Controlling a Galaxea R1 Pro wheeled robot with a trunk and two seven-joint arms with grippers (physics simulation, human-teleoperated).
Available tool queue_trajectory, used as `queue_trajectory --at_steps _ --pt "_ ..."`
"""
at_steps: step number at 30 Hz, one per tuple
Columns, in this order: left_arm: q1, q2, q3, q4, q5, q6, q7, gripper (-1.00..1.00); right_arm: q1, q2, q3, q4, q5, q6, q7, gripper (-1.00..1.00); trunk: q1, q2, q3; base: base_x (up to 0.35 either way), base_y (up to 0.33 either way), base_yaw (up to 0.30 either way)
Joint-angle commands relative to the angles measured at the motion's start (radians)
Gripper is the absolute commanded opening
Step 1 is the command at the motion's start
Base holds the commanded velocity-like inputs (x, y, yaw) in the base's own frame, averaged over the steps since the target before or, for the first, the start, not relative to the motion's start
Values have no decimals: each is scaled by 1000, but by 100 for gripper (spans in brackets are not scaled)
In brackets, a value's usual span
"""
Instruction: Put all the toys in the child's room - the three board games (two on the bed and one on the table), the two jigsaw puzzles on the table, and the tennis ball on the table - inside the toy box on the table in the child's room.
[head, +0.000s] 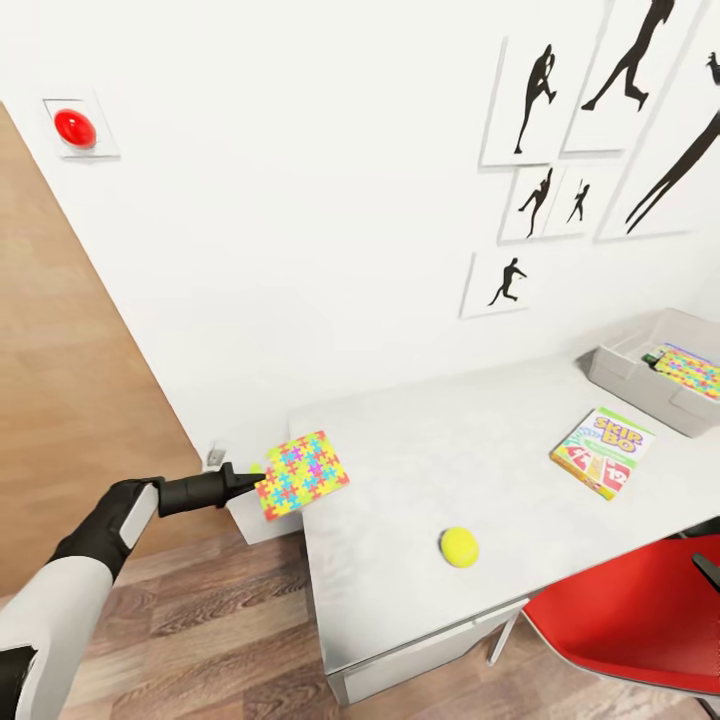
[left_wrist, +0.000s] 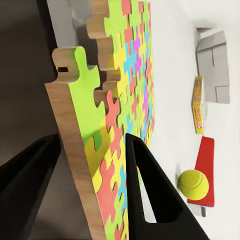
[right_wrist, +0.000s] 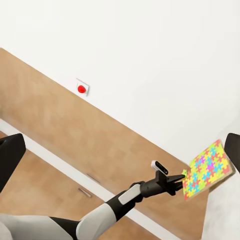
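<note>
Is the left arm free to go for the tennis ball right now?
Probably not yet: the left gripper is shut on the multicoloured jigsaw puzzle. The tennis ball sits unobstructed on the table.

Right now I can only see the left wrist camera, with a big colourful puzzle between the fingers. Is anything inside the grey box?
Observer: Yes. From the head view, the toy box holds a flat thing with a bright multicoloured pattern, with something dark next to it.
Operator: Where is my puzzle on the table?
Observer: The left end effector grips the jigsaw puzzle at the left end of the table, and part of the puzzle sticks out past the edge. The toy box sits at the opposite end.
</note>
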Motion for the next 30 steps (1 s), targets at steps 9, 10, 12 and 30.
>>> queue_trajectory --at_steps 9,10,12,30 --pt "-1 30 -1 0 -8 9 -84 -100 1 3 1 -1 -5 1 -3 100 -34 63 28 0 0 0" --pt "-1 35 -2 0 -10 9 -96 -100 1 5 1 -1 -5 1 -4 100 -38 70 31 0 0 0" --pt "4 64 -7 0 -13 8 -161 -100 1 11 0 -1 2 0 -9 100 -46 84 37 0 0 0" --pt "99 199 -16 -18 -18 6 -527 -100 1 51 -2 -10 18 -3 -88 100 -115 210 93 0 0 0"
